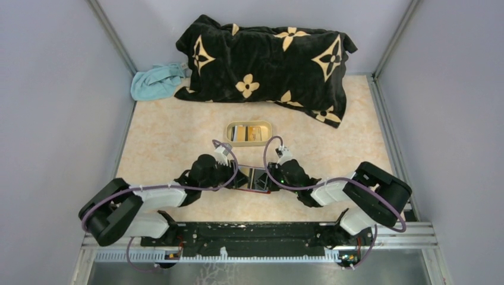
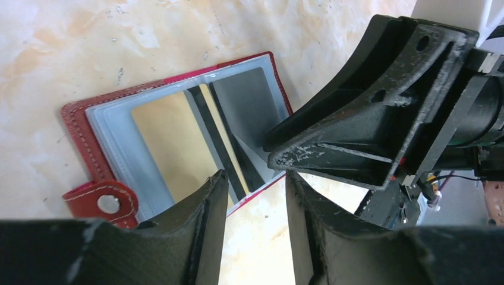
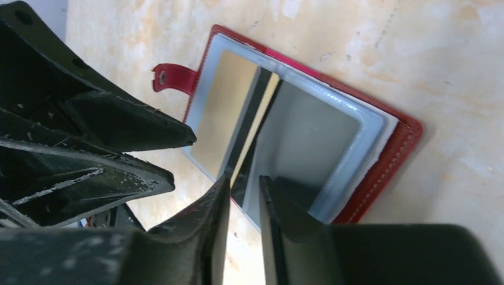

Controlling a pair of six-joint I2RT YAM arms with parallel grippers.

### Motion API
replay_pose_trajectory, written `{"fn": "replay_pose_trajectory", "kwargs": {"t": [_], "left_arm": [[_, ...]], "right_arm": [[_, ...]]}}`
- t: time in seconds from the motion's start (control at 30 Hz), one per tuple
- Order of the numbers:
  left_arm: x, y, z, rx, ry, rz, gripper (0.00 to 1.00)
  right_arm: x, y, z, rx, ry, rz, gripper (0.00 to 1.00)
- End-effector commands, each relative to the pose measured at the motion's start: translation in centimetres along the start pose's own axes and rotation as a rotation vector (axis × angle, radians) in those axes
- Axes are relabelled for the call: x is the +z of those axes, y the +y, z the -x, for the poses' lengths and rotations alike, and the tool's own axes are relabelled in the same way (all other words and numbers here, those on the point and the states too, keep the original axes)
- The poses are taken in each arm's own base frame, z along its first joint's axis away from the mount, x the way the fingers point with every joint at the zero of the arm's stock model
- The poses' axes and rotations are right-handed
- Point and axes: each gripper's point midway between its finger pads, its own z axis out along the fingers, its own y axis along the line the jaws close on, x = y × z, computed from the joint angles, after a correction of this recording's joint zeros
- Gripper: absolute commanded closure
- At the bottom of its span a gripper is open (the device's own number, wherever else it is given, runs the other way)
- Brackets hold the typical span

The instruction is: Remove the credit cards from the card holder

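Top external view showed one dark red, stitched, rectangular folding card holder [image 1: 258, 180] lying open and flat on the marbled beige table [image 1: 166, 136], between my two arms. Just beyond the card holder sat one beige oval tray [image 1: 228, 133] with flat cards [image 1: 249, 133] in it, too small for me to count. Well beyond the holder, one plush black blanket [image 1: 267, 59] with cream flower and star motifs lay heaped. One crumpled pale blue cloth [image 1: 156, 82] lay beyond the holder to its left.

From my left wrist I counted two cards in the holder's pale blue-grey clear plastic sleeves [image 2: 113, 148]. One was a glossy gold-yellow credit card [image 2: 163, 139] with a black stripe, on the tab side. The other was a matt dark grey credit card [image 2: 246, 104], on the other side. One small red tab [image 2: 89, 199] with white stitching and a round metal snap stuck out from the holder's corner.

My left gripper [image 2: 254, 196] hung at the holder's near long edge. Its two rough black fingers [image 2: 199, 231] were parted by a moderate gap and had hold of nothing.

My right gripper [image 3: 245, 199] was at the holder's edge by the dark grey card. Its two fingers [image 3: 285, 225] were a narrow slit apart, and the sleeve's edge ran into that slit. I could not tell whether they pinched it.
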Motion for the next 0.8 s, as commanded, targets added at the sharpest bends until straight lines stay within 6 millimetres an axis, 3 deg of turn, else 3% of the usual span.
{"fn": "replay_pose_trajectory", "kwargs": {"t": [0.0,0.23,0.37,0.5,0.67,0.77], "left_arm": [[0.9,-2.7,1.9,0.008,-0.041,-0.114,0.55],[-1.2,0.1,3.7,0.056,-0.134,0.071,0.54],[-2.5,3.5,3.7,0.058,-0.127,0.208,0.54],[-2.7,5.4,2.5,0.018,-0.071,0.237,0.68],[-2.1,6.6,0.4,0.008,0.04,0.28,1.0],[-1.8,6.2,-0.5,-0.004,0.069,0.238,1.0]], "right_arm": [[-0.3,0.6,0.9,-0.013,-0.035,0.013,0.77],[1.0,1.8,1.2,-0.05,-0.007,0.038,0.78],[1.7,2.4,1.5,-0.054,-0.001,0.05,0.77],[2.0,2.3,1.5,-0.056,0.004,0.047,0.77],[2.1,2.1,1.2,-0.054,0.011,0.04,0.77],[2.1,1.9,1.2,-0.054,0.011,0.032,0.76]]}}
